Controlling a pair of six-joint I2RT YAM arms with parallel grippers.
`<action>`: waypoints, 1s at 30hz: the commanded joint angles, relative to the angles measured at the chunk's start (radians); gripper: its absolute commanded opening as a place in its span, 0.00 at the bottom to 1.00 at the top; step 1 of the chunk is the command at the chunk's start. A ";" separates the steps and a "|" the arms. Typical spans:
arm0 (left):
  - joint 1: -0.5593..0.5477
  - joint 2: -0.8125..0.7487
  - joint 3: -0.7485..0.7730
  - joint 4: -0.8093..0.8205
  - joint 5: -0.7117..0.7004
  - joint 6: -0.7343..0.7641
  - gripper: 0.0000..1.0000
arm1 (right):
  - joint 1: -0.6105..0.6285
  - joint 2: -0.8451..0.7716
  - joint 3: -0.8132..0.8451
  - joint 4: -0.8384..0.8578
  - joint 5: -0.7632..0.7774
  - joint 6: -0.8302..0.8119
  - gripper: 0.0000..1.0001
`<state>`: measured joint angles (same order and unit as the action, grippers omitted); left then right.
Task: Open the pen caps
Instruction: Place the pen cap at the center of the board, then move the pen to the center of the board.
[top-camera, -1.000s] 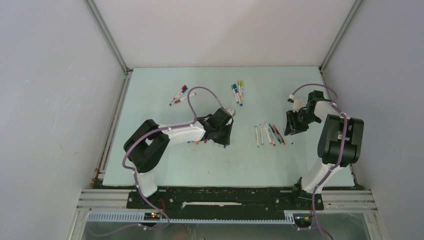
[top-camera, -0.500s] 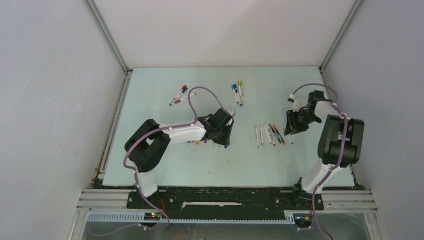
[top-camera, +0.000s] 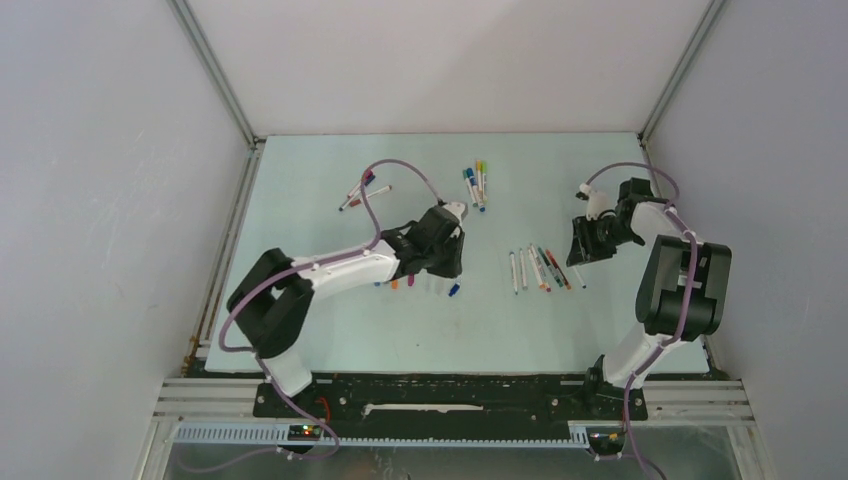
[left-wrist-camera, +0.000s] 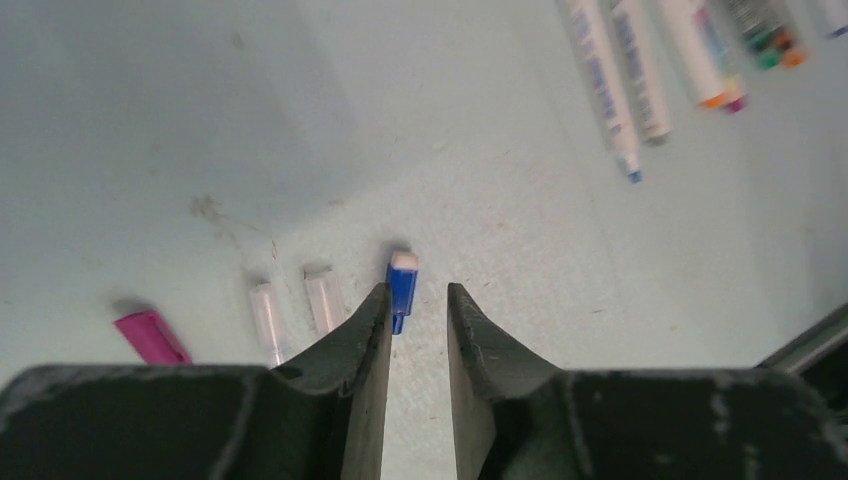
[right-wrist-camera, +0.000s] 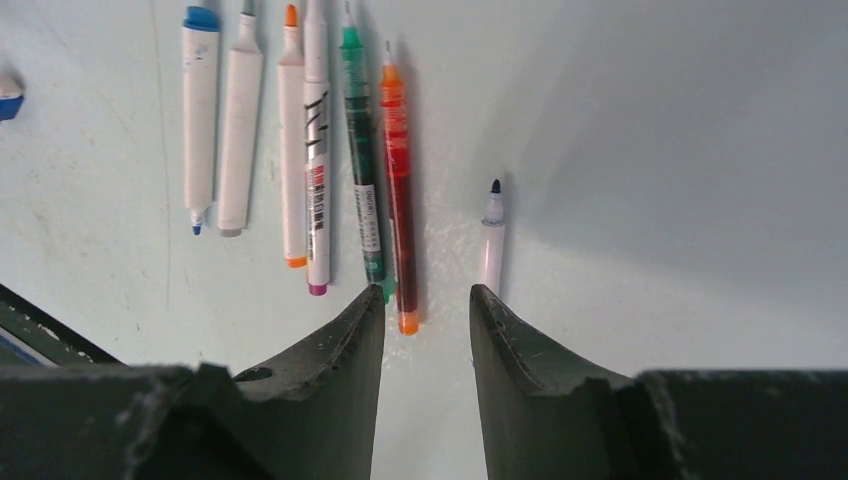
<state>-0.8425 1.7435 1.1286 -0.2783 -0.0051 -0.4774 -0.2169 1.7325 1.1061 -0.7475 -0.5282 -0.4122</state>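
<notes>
Blue cap (left-wrist-camera: 402, 290) lies partly hidden behind the empty, slightly parted left claw (left-wrist-camera: 416, 305).

The table (top-camera: 330, 330) is pale green. Pens (top-camera: 540, 268) lie in a row on it. Little pen caps (top-camera: 454, 290) lie near them.

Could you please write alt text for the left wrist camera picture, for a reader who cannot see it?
The left gripper hangs open and empty over a pale table, with a blue pen cap lying just beyond its fingertips. To the left lie two clear caps and a pink cap; several white pens lie at the upper right.
</notes>
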 joint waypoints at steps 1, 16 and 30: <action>-0.004 -0.174 -0.019 0.087 -0.108 0.034 0.30 | -0.004 -0.066 0.027 -0.018 -0.070 -0.037 0.40; 0.096 -0.600 -0.218 0.145 -0.445 0.078 1.00 | 0.068 -0.248 0.025 0.134 -0.173 -0.025 0.41; 0.332 -0.794 -0.475 0.256 -0.162 -0.054 1.00 | 0.407 0.179 0.602 0.089 0.034 0.346 0.46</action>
<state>-0.5220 0.9962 0.6849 -0.0788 -0.1982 -0.5026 0.1490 1.7821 1.5578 -0.6498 -0.6178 -0.2634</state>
